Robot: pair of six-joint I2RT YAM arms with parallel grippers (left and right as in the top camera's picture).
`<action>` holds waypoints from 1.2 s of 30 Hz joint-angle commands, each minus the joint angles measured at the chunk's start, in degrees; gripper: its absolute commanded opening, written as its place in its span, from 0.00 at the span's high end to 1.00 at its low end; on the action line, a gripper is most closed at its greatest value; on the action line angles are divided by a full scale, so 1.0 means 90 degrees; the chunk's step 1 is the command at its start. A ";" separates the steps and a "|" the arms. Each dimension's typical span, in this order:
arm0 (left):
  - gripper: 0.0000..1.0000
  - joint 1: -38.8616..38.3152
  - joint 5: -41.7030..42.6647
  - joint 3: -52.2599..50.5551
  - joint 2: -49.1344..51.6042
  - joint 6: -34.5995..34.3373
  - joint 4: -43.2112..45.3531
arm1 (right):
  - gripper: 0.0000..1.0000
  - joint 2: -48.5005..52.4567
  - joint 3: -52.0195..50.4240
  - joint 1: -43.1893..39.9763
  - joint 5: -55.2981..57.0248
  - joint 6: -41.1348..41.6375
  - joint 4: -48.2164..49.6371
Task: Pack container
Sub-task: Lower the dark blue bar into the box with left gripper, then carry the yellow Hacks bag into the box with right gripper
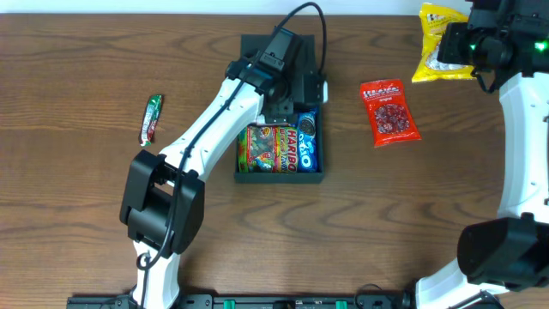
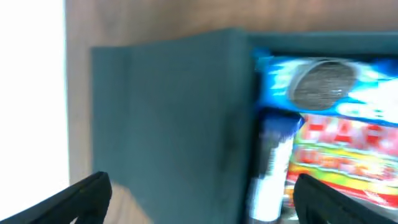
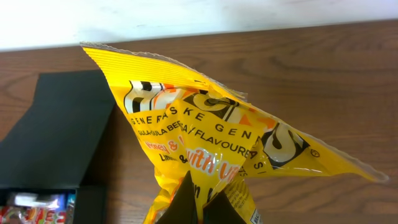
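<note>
The dark teal-green container [image 1: 280,178] sits at the table's middle with its flap lid [image 1: 296,51] open toward the back. Inside lie a Haribo packet [image 1: 270,148] and a blue Oreo packet [image 1: 309,137]. My left gripper [image 1: 287,77] hovers open over the lid and back wall; its view shows the lid [image 2: 168,118], the Oreo packet [image 2: 323,81] and both fingers spread [image 2: 199,199]. My right gripper [image 1: 455,47] is shut on a yellow snack bag [image 1: 439,43] at the back right, lifted off the table; the bag [image 3: 205,137] fills its view, pinched between the fingers [image 3: 202,205].
A red snack packet [image 1: 390,112] lies right of the container. A green and red candy bar [image 1: 151,118] lies at the left. The container's lid also shows in the right wrist view [image 3: 56,137].
</note>
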 commanded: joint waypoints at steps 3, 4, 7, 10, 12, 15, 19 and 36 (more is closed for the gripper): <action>0.05 0.0126 -0.1894 0.0017 -0.0182 -0.1693 0.0736 | 0.99 -0.0124 0.0119 -0.0053 -0.0432 0.0007 -0.0080; 0.05 0.0136 -0.2208 0.0017 -0.0277 -0.2074 0.0942 | 0.99 -0.0124 0.0119 -0.0036 -0.0478 -0.0007 -0.0131; 0.05 0.0282 -0.2584 0.0017 -0.0670 -0.3048 0.1294 | 0.99 -0.0124 0.0119 0.0114 -0.0692 -0.0007 -0.0357; 0.05 0.0673 -0.2574 0.0017 -0.1137 -0.4175 0.1377 | 0.99 -0.0121 0.0119 0.0435 -0.0809 -0.0007 -0.0590; 0.05 0.1173 -0.2572 0.0017 -0.1467 -0.5153 0.1319 | 0.99 -0.0117 0.0112 0.0823 -0.0806 0.0141 -0.0748; 0.05 0.1982 -0.2489 0.0017 -0.1749 -0.6110 0.1049 | 0.99 -0.0095 0.0000 0.1486 -0.0806 0.0658 -0.0799; 0.05 0.2829 -0.2135 0.0017 -0.1841 -0.6465 0.0532 | 0.99 -0.0046 -0.0670 0.2509 -0.0809 0.1554 -0.0355; 0.05 0.3084 -0.1812 0.0015 -0.1838 -0.6749 0.0219 | 0.99 0.0595 -0.2650 0.4541 -0.0262 0.4172 0.1982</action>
